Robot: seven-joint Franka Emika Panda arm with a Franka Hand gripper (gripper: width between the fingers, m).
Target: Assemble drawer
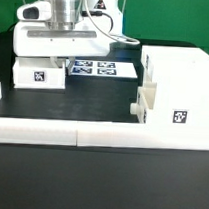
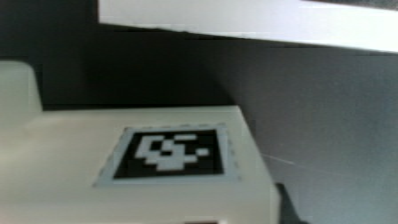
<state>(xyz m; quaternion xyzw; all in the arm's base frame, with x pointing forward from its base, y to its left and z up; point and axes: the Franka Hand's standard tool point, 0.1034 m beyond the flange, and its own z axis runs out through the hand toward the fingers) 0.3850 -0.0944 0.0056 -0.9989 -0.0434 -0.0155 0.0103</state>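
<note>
A small white drawer tray (image 1: 39, 74) with a black-and-white tag on its front sits on the black table at the exterior view's left. My gripper (image 1: 47, 55) is down at it, closed on its wall; its fingers are hidden by the hand and the tray. In the wrist view the tray (image 2: 107, 150) fills the lower left of the frame, very close, with its tag (image 2: 173, 152) in the middle. The tall white drawer shell (image 1: 179, 85) stands at the exterior view's right. Another tray (image 1: 144, 103) sticks out of its left side.
The marker board (image 1: 100, 67) lies flat between the tray and the shell. A long low white bar (image 1: 91, 135) runs along the front of the table. A white bar (image 2: 267, 25) also shows beyond the tray in the wrist view.
</note>
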